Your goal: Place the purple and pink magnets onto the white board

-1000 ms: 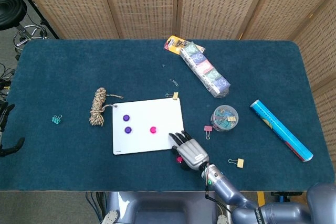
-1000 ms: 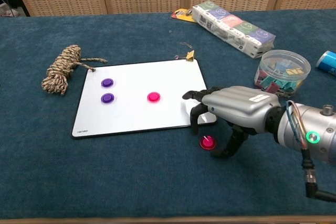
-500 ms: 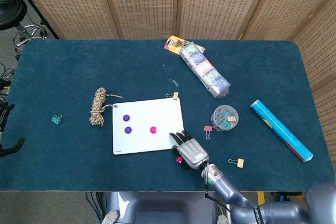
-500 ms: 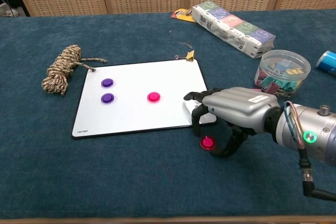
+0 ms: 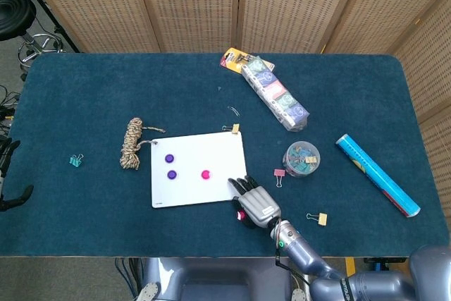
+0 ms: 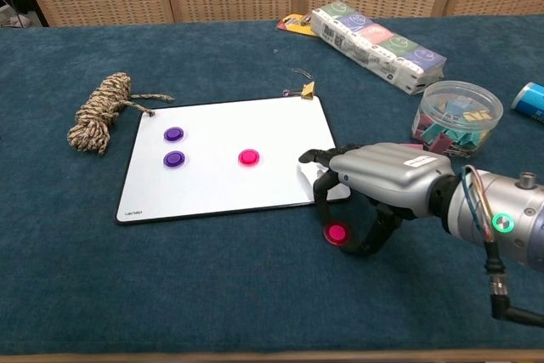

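Right hand: I see my right hand [image 6: 387,178] low over the blue table [image 6: 255,295], just off the near right corner of the white board [image 6: 212,184]; it also shows in the head view [image 5: 257,206].
Finger state: the fingers [image 6: 321,183] are pointing toward the board, with a pink magnet [image 6: 337,233] beside the thumb. I cannot tell whether the magnet is lifted or resting on the cloth, but the hand closes on it.
Pink magnet, loose: it sits off the board, just beside its near edge, under my palm.
Pink magnet, placed [image 6: 248,157]: on the board, right of centre.
Purple magnets: two on the board's left part, one [image 6: 173,134] directly behind the other [image 6: 174,159], apart from each other.
Left hand: visible at the left edge of the head view.
Rope bundle [image 6: 99,111]: on the table left of the board, a loose end touching the board's far left corner.
Yellow binder clip [image 6: 308,89]: at the board's far right corner.
Clip tub [image 6: 455,116]: clear round container of coloured clips, right of the board, behind my wrist.
Boxed pack [image 6: 374,44]: lies diagonally at the far right of the table.
Blue tube [image 5: 377,174]: near the right edge, well apart from the board.
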`<state>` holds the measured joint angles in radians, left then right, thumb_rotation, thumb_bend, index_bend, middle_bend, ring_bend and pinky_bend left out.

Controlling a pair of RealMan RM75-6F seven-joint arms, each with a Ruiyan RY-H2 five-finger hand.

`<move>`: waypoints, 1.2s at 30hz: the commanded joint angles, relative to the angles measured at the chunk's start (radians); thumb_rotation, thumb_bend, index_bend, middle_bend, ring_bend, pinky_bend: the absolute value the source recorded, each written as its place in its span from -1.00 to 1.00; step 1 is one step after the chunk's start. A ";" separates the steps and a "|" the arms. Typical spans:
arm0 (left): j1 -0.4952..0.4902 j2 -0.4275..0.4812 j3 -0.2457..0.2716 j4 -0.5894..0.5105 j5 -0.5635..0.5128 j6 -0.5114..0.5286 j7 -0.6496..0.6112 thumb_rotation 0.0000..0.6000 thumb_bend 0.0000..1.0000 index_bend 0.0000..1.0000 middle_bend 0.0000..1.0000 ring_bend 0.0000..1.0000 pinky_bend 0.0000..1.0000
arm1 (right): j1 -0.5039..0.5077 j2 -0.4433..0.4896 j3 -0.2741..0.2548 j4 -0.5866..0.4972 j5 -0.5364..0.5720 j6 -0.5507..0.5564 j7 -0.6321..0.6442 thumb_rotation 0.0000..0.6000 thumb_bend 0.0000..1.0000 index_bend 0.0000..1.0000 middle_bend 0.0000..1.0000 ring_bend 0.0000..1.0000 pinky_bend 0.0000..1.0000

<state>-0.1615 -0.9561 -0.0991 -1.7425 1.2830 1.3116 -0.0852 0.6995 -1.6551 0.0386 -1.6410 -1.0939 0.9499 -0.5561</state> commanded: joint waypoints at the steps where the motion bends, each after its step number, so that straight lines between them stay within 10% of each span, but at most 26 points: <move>1: 0.000 0.000 0.000 -0.001 0.000 -0.001 0.000 1.00 -0.37 -1.00 -1.00 -1.00 -1.00 | -0.001 0.001 0.002 -0.001 0.001 0.002 0.004 1.00 -0.26 0.08 -1.00 -1.00 -0.93; 19: -0.004 0.001 0.000 0.001 0.005 -0.009 -0.001 1.00 -0.37 -1.00 -1.00 -1.00 -1.00 | 0.047 0.029 0.123 0.008 0.104 -0.008 0.039 1.00 -0.11 0.11 -1.00 -1.00 -0.91; 36: -0.018 -0.009 -0.014 0.021 -0.049 -0.043 0.009 1.00 -0.38 -1.00 -1.00 -1.00 -1.00 | 0.315 -0.125 0.291 0.325 0.410 -0.165 -0.016 1.00 -0.05 0.11 -1.00 -1.00 -0.91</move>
<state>-0.1789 -0.9646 -0.1122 -1.7229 1.2360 1.2704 -0.0759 0.9779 -1.7473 0.3090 -1.3666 -0.7249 0.8123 -0.5720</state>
